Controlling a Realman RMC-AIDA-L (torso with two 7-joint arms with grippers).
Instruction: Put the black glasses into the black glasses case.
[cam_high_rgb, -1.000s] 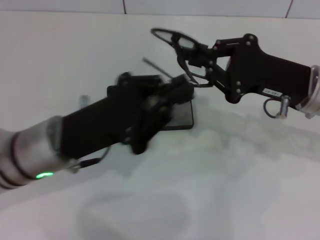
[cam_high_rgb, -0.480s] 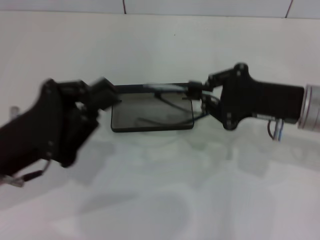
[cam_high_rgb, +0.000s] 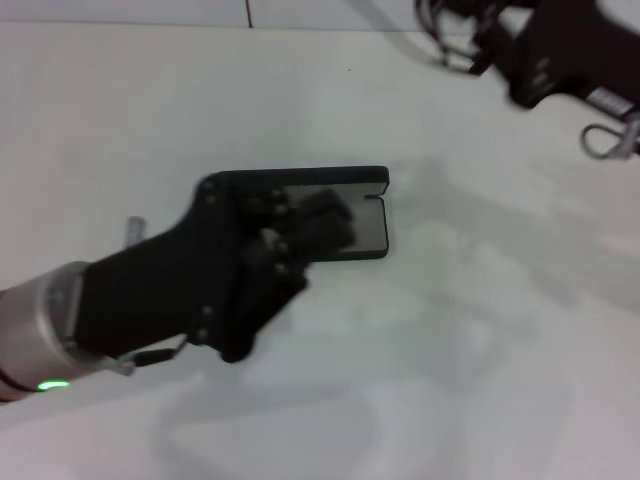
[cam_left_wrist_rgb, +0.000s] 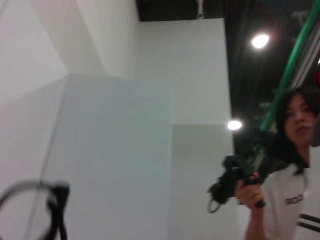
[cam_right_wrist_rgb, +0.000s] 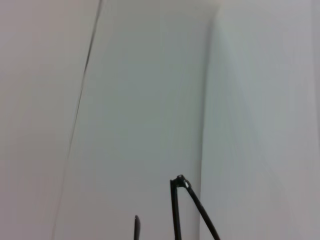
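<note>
Since half a second ago, my right gripper (cam_high_rgb: 470, 40) lifted the black glasses (cam_high_rgb: 440, 45) to one o'clock, clamped; left gripper (cam_high_rgb: 325, 225), fingers unclear, covers the black glasses case (cam_high_rgb: 365, 205). Next: bring glasses back down.

Left gripper (cam_high_rgb: 325, 225) low and central, right gripper (cam_high_rgb: 470, 40) raised far.

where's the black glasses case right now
In the head view the black glasses case lies open on the white table, near the middle. The left end effector covers its left part; the right end effector is far off at upper right.
</note>
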